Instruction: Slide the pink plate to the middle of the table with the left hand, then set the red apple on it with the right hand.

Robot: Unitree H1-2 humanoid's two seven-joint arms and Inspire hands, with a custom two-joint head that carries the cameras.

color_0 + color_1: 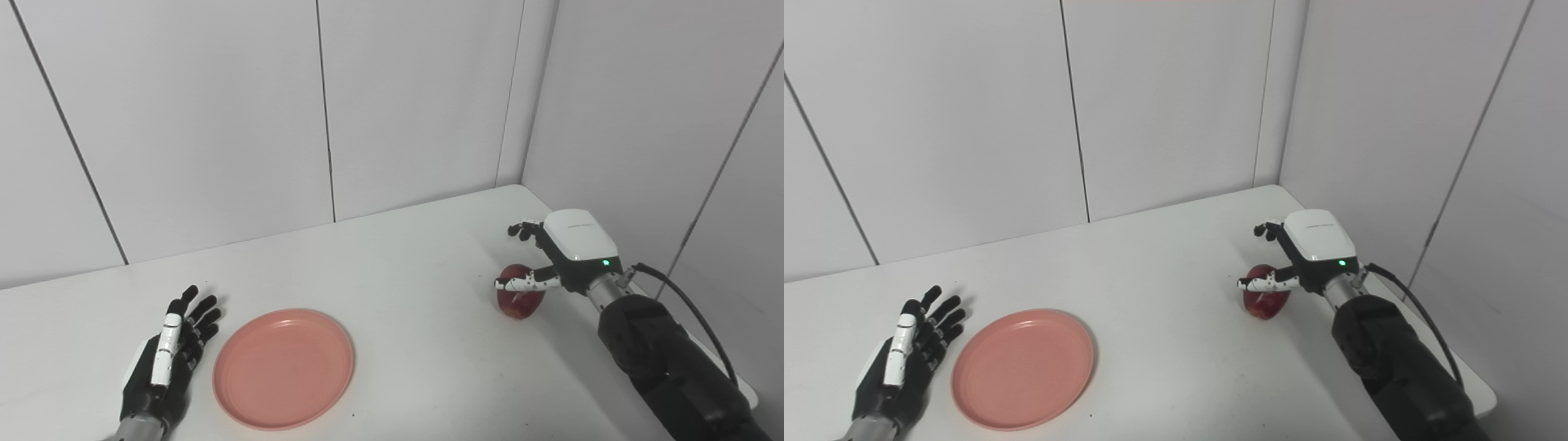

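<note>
The pink plate (283,365) lies flat on the white table (392,269), left of centre near the front edge. My left hand (168,352) rests open just left of the plate, fingers spread and pointing away, with a small gap to the rim. The red apple (520,293) sits on the table at the right. My right hand (560,251) hovers open over the apple, its thumb stretched across the apple's top and its fingers curled above and behind; I cannot tell if the thumb touches it.
White panelled walls enclose the table at the back and right, meeting in a corner (520,184) behind the apple. The table's right edge (744,386) runs close beside my right forearm (667,361). Bare tabletop lies between plate and apple.
</note>
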